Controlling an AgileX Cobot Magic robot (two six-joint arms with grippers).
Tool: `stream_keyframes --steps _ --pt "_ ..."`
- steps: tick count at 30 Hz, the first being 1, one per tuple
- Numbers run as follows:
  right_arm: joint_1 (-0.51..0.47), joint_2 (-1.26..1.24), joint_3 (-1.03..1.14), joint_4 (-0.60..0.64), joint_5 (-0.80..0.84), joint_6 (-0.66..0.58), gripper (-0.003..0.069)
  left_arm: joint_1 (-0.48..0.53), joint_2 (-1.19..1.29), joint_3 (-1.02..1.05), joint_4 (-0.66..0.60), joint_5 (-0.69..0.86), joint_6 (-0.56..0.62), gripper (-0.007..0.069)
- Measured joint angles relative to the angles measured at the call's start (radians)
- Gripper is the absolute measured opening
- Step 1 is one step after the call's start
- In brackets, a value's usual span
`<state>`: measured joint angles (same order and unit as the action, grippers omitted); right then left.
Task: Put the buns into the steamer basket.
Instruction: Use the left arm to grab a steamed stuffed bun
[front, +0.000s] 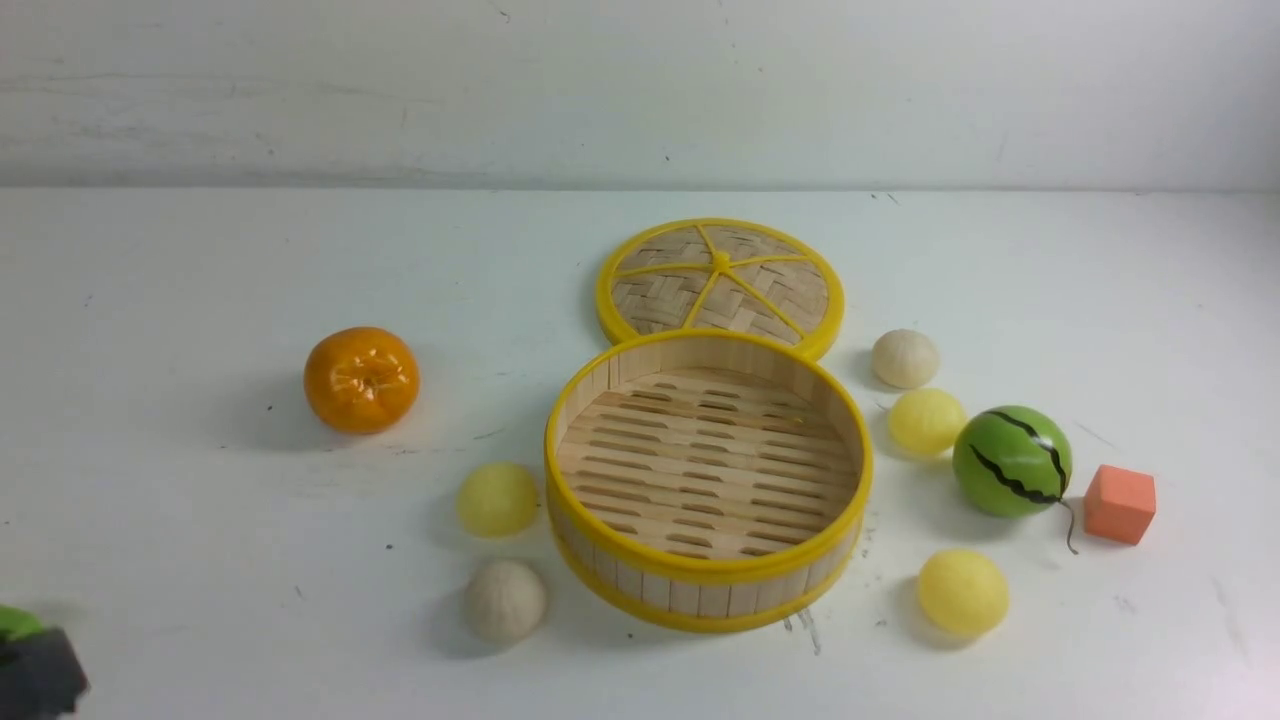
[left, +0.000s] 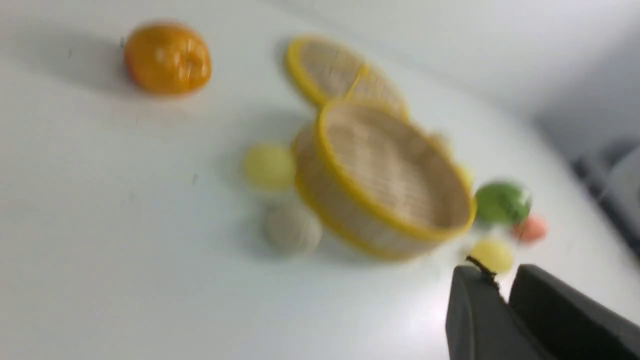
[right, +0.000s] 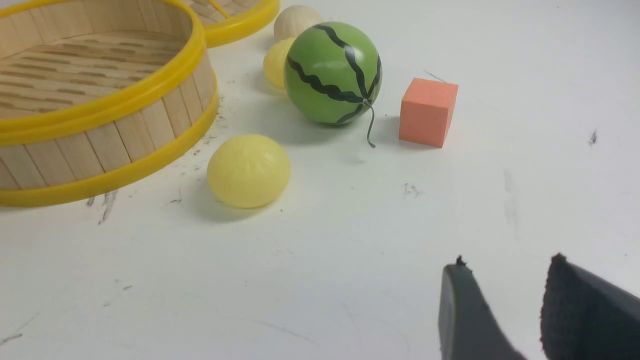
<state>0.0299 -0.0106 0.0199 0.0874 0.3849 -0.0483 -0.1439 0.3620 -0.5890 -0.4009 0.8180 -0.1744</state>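
The steamer basket (front: 640, 585) stands empty mid-table. Two buns lie on its left side, a pale yellow bun (front: 497, 498) and an off-white bun (front: 504, 600). On its right lie an off-white bun (front: 904, 358), a yellow bun (front: 927, 421) and another yellow bun (front: 962, 592), the last also near in the right wrist view (right: 248, 170). My left gripper (left: 502, 285) is only a dark corner at the front view's bottom left (front: 40, 680). Its jaws are almost together, nothing between them. My right gripper (right: 505, 262) hangs open and empty, short of the yellow bun.
The woven lid (front: 720, 280) lies flat behind the basket, touching its rim. An orange tangerine (front: 361, 379) sits at the left. A green striped watermelon ball (front: 1012, 460) and a small orange cube (front: 1119, 503) stand at the right, close to the right-hand buns.
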Motion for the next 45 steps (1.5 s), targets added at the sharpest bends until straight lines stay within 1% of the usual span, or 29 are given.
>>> stream_keyframes --steps 2,3,4,6,7,8,9,10,11,12,14,15,16,17,19,20,22,23,25,28,30,33,34,35,36,37,40,41,45 --pt "0.000 0.000 0.000 0.000 0.000 0.000 0.0239 0.000 0.158 -0.062 0.008 0.116 0.056 0.0097" --pt "0.000 0.000 0.000 0.000 0.000 0.000 0.0239 0.000 0.251 -0.082 0.011 0.139 0.083 0.0097" --pt "0.000 0.000 0.000 0.000 0.000 0.000 0.0239 0.000 0.267 -0.086 0.012 0.139 0.086 0.0097" --pt "0.000 0.000 0.000 0.000 0.000 0.000 0.0239 0.000 0.434 -0.111 0.017 0.101 0.124 0.0081" --pt "0.000 0.000 0.000 0.000 0.000 0.000 0.0239 0.000 0.539 -0.121 0.016 0.050 0.147 0.0055" --pt "0.000 0.000 0.000 0.000 0.000 0.000 0.0239 0.000 0.554 -0.123 0.016 0.042 0.150 0.0055" --pt "0.000 0.000 0.000 0.000 0.000 0.000 0.0239 -0.002 0.672 -0.139 0.011 -0.004 0.174 0.0006" --pt "0.000 0.000 0.000 0.000 0.000 0.000 0.0239 -0.013 0.751 -0.160 0.011 -0.016 0.200 -0.0013" --pt "0.000 0.000 0.000 0.000 0.000 0.000 0.0239 -0.017 0.751 -0.164 0.011 -0.017 0.200 -0.0013" --pt "0.000 0.000 0.000 0.000 0.000 0.000 0.0239 -0.064 0.836 -0.200 0.013 -0.016 0.211 -0.0013" --pt "0.000 0.000 0.000 0.000 0.000 0.000 0.0239 -0.152 0.913 -0.244 0.026 -0.013 0.210 -0.0013" --pt "0.000 0.000 0.000 0.000 0.000 0.000 0.0239 -0.224 0.943 -0.276 0.046 -0.013 0.197 -0.0013" --pt "0.000 0.000 0.000 0.000 0.000 0.000 0.0239 -0.236 0.948 -0.276 0.046 -0.013 0.194 -0.0013" --pt "0.000 0.000 0.000 0.000 0.000 0.000 0.0239 -0.318 0.990 -0.322 0.094 -0.011 0.157 -0.0013" --pt "0.000 0.000 0.000 0.000 0.000 0.000 0.0239 -0.413 1.047 -0.389 0.184 0.001 0.071 -0.0013" --pt "0.000 0.000 0.000 0.000 0.000 0.000 0.0239 -0.424 1.052 -0.395 0.194 0.004 0.055 -0.0013" --pt "0.000 0.000 0.000 0.000 0.000 0.000 0.0239 -0.447 1.115 -0.462 0.299 0.014 -0.032 -0.0013" --pt "0.000 0.000 0.000 0.000 0.000 0.000 0.0239 -0.445 1.142 -0.479 0.338 0.014 -0.048 -0.0013" --pt "0.000 0.000 0.000 0.000 0.000 0.000 0.0239 -0.425 1.198 -0.519 0.383 0.014 -0.063 -0.0013" --pt "0.000 0.000 0.000 0.000 0.000 0.000 0.0239 -0.398 1.267 -0.563 0.391 0.014 -0.045 -0.0011" --pt "0.000 0.000 0.000 0.000 0.000 0.000 0.0239 -0.387 1.310 -0.586 0.384 0.014 -0.017 0.0001" --pt "0.000 0.000 0.000 0.000 0.000 0.000 0.0239 -0.371 1.382 -0.630 0.353 0.015 0.051 0.0081" --pt "0.000 0.000 0.000 0.000 0.000 0.000 0.0239 -0.369 1.394 -0.636 0.347 0.015 0.055 0.0109" --pt "0.000 0.000 0.000 0.000 0.000 0.000 0.0239 -0.368 1.396 -0.638 0.347 0.015 0.056 0.0109" --pt "0.000 0.000 0.000 0.000 0.000 0.000 0.0239 -0.360 1.415 -0.646 0.344 0.013 0.063 0.0163" --pt "0.000 0.000 0.000 0.000 0.000 0.000 0.0239 -0.358 1.416 -0.648 0.344 0.013 0.063 0.0169" --pt "0.000 0.000 0.000 0.000 0.000 0.000 0.0239 -0.341 1.427 -0.652 0.344 -0.009 0.066 0.0249" --pt "0.000 0.000 0.000 0.000 0.000 0.000 0.0239 -0.336 1.427 -0.653 0.344 -0.020 0.066 0.0264" --pt "0.000 0.000 0.000 0.000 0.000 0.000 0.0239 -0.335 1.435 -0.656 0.337 -0.036 0.068 0.0277"
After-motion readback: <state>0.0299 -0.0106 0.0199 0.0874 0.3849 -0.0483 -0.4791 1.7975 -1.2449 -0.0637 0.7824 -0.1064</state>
